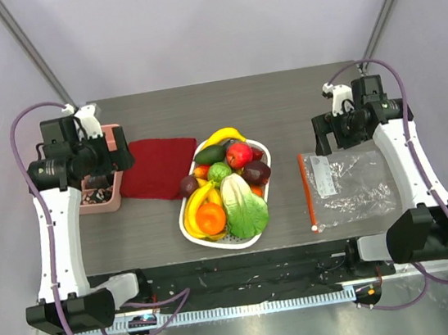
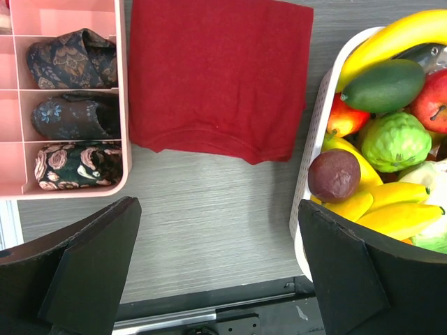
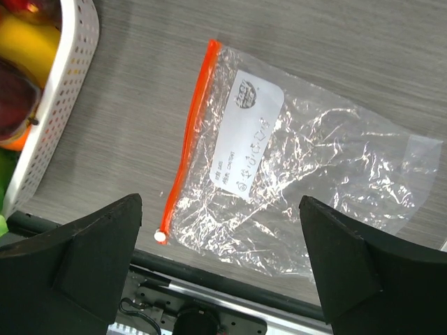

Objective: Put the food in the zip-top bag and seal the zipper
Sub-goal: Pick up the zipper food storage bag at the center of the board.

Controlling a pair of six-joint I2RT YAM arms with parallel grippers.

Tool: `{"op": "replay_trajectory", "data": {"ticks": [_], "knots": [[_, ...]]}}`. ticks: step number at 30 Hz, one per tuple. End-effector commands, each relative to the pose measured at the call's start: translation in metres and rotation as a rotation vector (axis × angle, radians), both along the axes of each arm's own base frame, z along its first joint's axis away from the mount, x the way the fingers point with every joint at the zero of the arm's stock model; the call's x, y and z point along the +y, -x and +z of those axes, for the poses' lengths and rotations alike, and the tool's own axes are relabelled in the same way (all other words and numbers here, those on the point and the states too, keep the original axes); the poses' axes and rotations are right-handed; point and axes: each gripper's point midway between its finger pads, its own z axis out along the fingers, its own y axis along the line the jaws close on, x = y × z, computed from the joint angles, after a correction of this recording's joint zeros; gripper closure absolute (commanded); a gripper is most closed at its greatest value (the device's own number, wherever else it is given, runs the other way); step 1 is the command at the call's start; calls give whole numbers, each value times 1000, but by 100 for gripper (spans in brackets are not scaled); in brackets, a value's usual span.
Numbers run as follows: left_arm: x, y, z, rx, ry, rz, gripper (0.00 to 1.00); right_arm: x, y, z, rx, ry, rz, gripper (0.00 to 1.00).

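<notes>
The food lies heaped in a white basket (image 1: pixel 185 222) at the table's middle: an orange (image 1: pixel 211 217), a pale-green cabbage (image 1: pixel 244 206), yellow bananas (image 1: pixel 225 135), a red apple (image 1: pixel 239 155) and a dark purple fruit (image 2: pixel 334 174). The clear zip-top bag (image 1: pixel 355 187) lies flat and empty to the right of the basket. Its red-orange zipper (image 3: pixel 187 143) faces the basket, with the white slider tab (image 3: pixel 160 236) at the near end. My left gripper (image 2: pixel 216 209) is open and empty above the table, left of the basket. My right gripper (image 3: pixel 220 202) is open and empty above the bag.
A dark red cloth (image 1: pixel 158 168) lies left of the basket. A pink divided tray (image 2: pixel 70 14) with rolled patterned fabrics stands at the far left. The table's black front rail (image 1: pixel 245 265) runs close below the bag and basket.
</notes>
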Motion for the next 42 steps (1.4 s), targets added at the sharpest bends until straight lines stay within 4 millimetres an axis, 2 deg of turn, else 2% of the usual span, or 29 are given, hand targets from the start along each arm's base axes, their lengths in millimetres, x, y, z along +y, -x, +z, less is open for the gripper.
{"op": "replay_trajectory", "data": {"ticks": [1, 4, 9, 11, 13, 15, 17, 20, 21, 25, 26, 32, 35, 37, 40, 41, 42], "knots": [[3, -9, 22, -78, -3, 23, 0, -10, 15, -8, 41, 51, -16, 0], [2, -10, 25, -94, 2, 23, 0, -14, 25, -24, 114, 69, -37, 1], [2, -13, 26, -106, 11, 33, 0, -4, 40, -50, 201, 53, -46, 11], [2, -15, 26, -111, 14, 36, 0, -6, 36, -53, 185, 85, -62, 16], [4, -16, 25, -114, 12, 52, 0, 5, 36, -60, 205, 110, -26, 18], [5, -18, 26, -127, 11, 57, 0, 14, 39, -71, 245, 151, 21, 21], [6, -20, 22, -121, 9, 62, 0, 17, 39, -88, 304, 192, 47, 30], [8, -21, 18, -110, -1, 67, 0, 26, 38, -102, 332, 202, 62, 32], [8, -21, 17, -107, -2, 68, 0, 28, 39, -106, 341, 203, 68, 36], [12, -23, 13, -104, -19, 86, 0, 47, 37, -115, 356, 169, 92, 37], [13, -24, 12, -102, -21, 88, 0, 51, 40, -122, 382, 158, 91, 37], [14, -28, 11, -109, -19, 102, 0, 54, 44, -151, 443, 160, 92, 43], [15, -31, 12, -119, -11, 117, 0, 56, 39, -161, 434, 160, 76, 55], [14, -32, 11, -122, 1, 125, 0, 51, 32, -168, 416, 188, 51, 56], [13, -33, 11, -129, 23, 141, 0, 47, 28, -175, 406, 211, 23, 63], [12, -33, 12, -134, 32, 145, 0, 48, 27, -175, 411, 210, 26, 67], [11, -33, 10, -133, 40, 147, 0, 48, 25, -174, 403, 211, 24, 79]]}}
